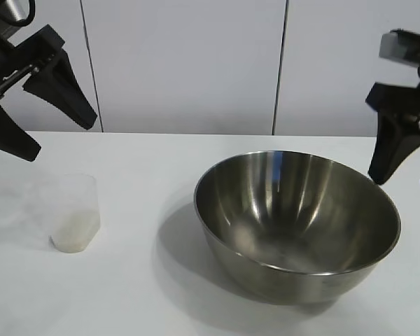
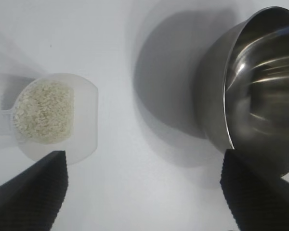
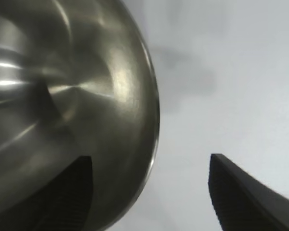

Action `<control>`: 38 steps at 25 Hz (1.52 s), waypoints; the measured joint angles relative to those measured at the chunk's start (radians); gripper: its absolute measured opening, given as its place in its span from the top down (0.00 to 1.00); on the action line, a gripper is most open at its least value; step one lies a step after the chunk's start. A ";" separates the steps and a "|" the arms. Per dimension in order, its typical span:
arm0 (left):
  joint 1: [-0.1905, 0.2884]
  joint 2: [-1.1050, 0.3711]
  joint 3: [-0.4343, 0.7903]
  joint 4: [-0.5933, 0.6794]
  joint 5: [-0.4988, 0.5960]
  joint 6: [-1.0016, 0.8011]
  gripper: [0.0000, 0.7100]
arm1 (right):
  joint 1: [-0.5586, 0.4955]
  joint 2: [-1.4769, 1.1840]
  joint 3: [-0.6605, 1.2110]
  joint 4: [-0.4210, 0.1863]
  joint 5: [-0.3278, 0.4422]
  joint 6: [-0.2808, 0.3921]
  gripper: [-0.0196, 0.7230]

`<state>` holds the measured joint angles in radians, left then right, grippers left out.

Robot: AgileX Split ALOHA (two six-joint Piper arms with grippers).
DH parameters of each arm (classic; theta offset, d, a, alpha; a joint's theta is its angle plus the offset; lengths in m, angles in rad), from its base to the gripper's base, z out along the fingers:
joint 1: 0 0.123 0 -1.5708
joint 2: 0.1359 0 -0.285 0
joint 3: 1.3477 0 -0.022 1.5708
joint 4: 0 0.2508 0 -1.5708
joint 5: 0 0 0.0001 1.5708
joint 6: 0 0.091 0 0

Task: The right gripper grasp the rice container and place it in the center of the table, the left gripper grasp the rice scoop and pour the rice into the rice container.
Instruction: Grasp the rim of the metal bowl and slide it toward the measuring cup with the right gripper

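Note:
The rice container [image 1: 297,224], a big shiny steel bowl, stands on the white table [image 1: 147,161] right of centre; it also shows in the left wrist view [image 2: 260,86] and the right wrist view [image 3: 72,96]. The rice scoop [image 1: 75,212], a small clear cup with rice [image 2: 44,111] in it, stands at the left, also seen in the left wrist view [image 2: 82,120]. My left gripper [image 1: 52,140] hangs open above and left of the scoop. My right gripper [image 1: 409,178] is open, raised over the bowl's right rim, one finger inside and one outside.
A pale panelled wall [image 1: 189,63] stands behind the table. Bare tabletop lies between the scoop and the bowl and along the front edge.

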<state>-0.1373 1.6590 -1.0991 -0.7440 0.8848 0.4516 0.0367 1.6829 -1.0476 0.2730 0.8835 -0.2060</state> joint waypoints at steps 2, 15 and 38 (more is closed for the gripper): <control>0.000 0.000 0.000 0.000 0.000 0.000 0.12 | 0.000 0.040 0.011 0.011 -0.065 0.000 0.34; 0.000 0.000 0.000 -0.001 -0.003 0.000 0.12 | 0.000 0.169 -0.007 0.161 -0.114 -0.134 0.95; 0.000 0.000 0.000 -0.001 -0.004 0.000 0.12 | 0.291 0.184 -0.142 0.228 -0.189 0.067 0.95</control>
<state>-0.1373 1.6590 -1.0991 -0.7448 0.8813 0.4516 0.3280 1.8668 -1.1893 0.5011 0.6940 -0.1391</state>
